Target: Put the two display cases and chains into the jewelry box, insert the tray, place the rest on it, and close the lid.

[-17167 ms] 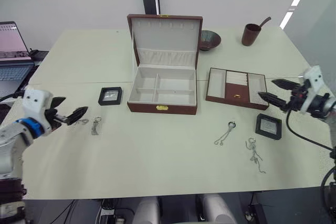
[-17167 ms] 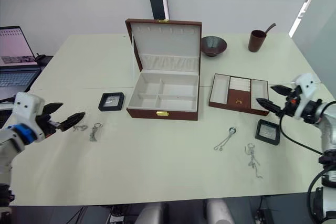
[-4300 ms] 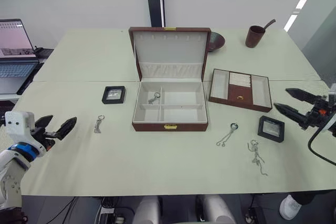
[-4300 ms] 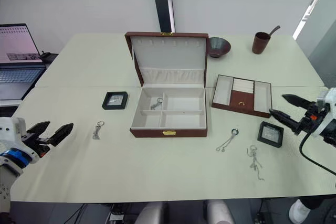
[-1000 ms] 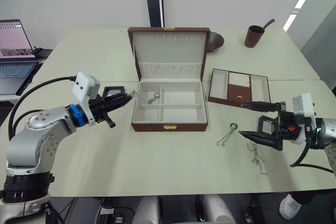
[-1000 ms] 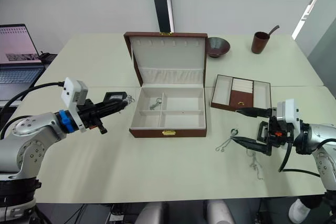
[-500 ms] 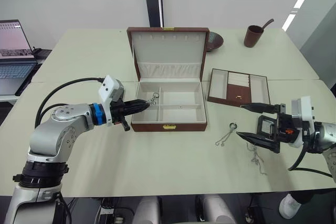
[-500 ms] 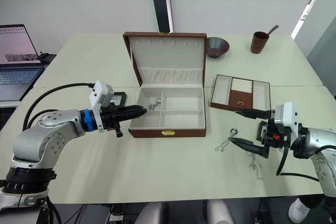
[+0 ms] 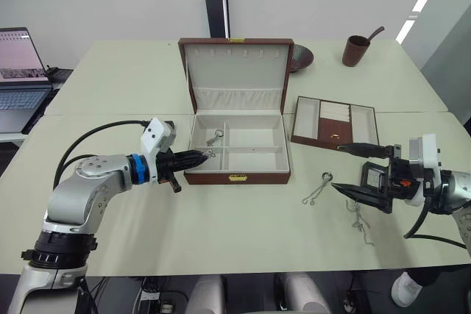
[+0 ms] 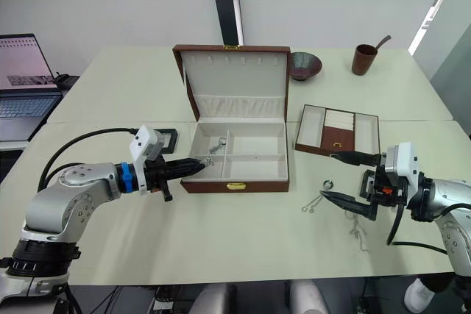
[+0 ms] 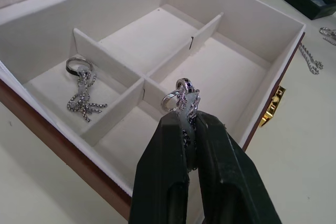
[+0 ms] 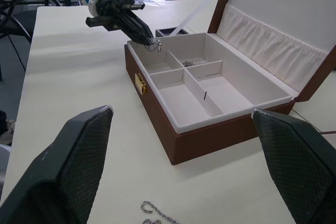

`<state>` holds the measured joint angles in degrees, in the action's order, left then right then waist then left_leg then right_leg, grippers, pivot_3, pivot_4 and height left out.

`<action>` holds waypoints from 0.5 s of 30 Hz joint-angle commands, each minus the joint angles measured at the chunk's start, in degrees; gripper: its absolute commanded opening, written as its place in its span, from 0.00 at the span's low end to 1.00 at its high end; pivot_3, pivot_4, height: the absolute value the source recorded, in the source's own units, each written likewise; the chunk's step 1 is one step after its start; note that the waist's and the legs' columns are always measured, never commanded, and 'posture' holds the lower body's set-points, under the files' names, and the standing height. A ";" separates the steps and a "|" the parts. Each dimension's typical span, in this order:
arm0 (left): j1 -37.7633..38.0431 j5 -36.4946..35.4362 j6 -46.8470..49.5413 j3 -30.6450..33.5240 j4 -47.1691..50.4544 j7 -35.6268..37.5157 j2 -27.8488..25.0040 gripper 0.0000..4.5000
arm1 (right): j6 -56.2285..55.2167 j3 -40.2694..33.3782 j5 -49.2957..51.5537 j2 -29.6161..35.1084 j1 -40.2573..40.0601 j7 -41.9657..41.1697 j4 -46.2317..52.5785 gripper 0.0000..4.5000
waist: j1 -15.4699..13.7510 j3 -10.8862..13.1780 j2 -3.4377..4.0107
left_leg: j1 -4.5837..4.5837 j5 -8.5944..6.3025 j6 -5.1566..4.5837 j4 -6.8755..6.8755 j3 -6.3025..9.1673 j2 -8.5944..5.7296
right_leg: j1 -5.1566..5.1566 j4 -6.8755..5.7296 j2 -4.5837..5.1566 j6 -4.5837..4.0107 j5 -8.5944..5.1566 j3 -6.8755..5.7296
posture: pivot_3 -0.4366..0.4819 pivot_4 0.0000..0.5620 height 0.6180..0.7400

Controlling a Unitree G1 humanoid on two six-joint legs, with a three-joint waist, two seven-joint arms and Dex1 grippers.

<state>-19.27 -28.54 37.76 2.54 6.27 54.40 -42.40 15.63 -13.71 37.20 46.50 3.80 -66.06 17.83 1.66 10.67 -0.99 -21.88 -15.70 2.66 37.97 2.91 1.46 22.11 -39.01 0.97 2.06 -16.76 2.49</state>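
The brown jewelry box [image 9: 235,177] stands open at the table's middle, lid upright. My left gripper [image 9: 203,156] is shut on a silver chain [image 11: 181,95] and holds it over the box's front-left compartment. Another chain [image 11: 81,90] lies in the back-left compartment. One black display case [image 10: 168,136] sits just left of the box, behind my left wrist. The other display case [image 9: 372,176] lies behind my right gripper [image 9: 337,168], which hangs open above the table. Two more chains [image 9: 318,187] [image 9: 358,218] lie near it. The tray [image 9: 303,119] rests right of the box.
A dark bowl [image 9: 300,55] and a brown cup with a spoon [image 9: 355,49] stand at the back right. A laptop [image 9: 18,64] sits at the far left, off the table's edge. Cables trail from both arms.
My left gripper has carried the chain rightward from beside the box to over its front-left compartment, settling slightly lower and nearer. The right gripper has moved leftward and slightly up.
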 commanded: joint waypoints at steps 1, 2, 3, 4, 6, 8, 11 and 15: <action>-0.45 0.49 -1.38 0.22 0.33 0.05 0.26 0.01 | -0.15 -1.39 0.66 0.30 0.91 0.21 1.13 1.00 | 0.00 0.00 0.00 | 0.00 0.00 0.00 0.00 0.00 0.00 | 0.00 0.00 0.00 0.00 0.00 0.00 | 0.48 0.27 1.00; -0.47 0.58 -1.48 0.21 0.25 0.07 0.31 0.01 | -0.13 -1.39 0.63 0.30 0.92 0.25 1.10 1.00 | 0.00 0.00 0.00 | 0.00 0.00 0.00 0.00 0.00 0.00 | 0.00 0.00 0.00 0.00 0.00 0.00 | 0.48 0.27 1.00; -0.50 0.64 -1.55 0.24 0.18 0.09 0.37 0.01 | -0.14 -1.39 0.61 0.30 0.92 0.29 1.08 1.00 | 0.00 0.00 0.00 | 0.00 0.00 0.00 0.00 -0.01 0.00 | 0.00 0.00 0.00 0.00 0.00 0.01 | 0.48 0.27 1.00; -0.58 0.63 -1.65 0.38 0.06 0.05 0.55 0.01 | -0.12 -1.40 0.60 0.30 0.90 0.32 1.08 1.00 | 0.00 0.00 0.00 | 0.00 0.00 0.00 0.00 -0.01 0.00 | 0.00 0.00 0.00 0.00 0.00 0.01 | 0.48 0.27 1.00; -0.86 0.68 -1.92 0.67 -0.28 -0.15 0.89 0.01 | -0.07 -1.42 0.62 0.29 0.86 0.40 1.07 1.00 | 0.00 0.00 0.00 | 0.00 0.00 0.00 0.00 -0.01 0.00 | 0.00 0.00 0.00 0.00 0.00 0.01 | 0.48 0.27 1.00; -1.13 0.74 -2.04 0.89 -0.47 -0.17 1.09 0.16 | -0.05 -1.43 0.62 0.28 0.83 0.43 1.06 1.00 | 0.01 0.00 0.00 | 0.00 0.00 0.00 0.00 -0.01 0.00 | 0.00 0.00 0.00 0.00 0.00 0.01 | 0.48 0.27 1.00; -1.28 0.79 -2.18 0.99 -0.62 -0.07 1.22 0.35 | -0.03 -1.44 0.62 0.25 0.80 0.49 1.04 1.00 | 0.02 0.00 0.00 | 0.00 0.00 0.00 0.00 0.00 0.00 | 0.00 0.00 0.00 0.00 0.00 0.00 | 0.48 0.27 1.00; -1.59 0.50 -2.26 1.34 -0.59 -0.07 1.32 0.62 | -0.16 -1.52 0.56 0.23 0.67 0.46 0.97 1.00 | 0.02 0.00 0.00 | 0.00 0.00 0.00 0.00 -0.01 0.00 | 0.00 0.00 0.00 0.00 0.00 0.01 | 0.48 0.27 1.00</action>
<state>-20.35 -27.84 36.60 2.55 4.73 54.41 -41.10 15.69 -13.71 37.20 46.50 3.84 -65.85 17.78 1.68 10.67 -0.99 -21.87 -15.70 2.66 37.97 2.90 1.46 22.11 -39.02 0.97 2.06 -16.76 2.51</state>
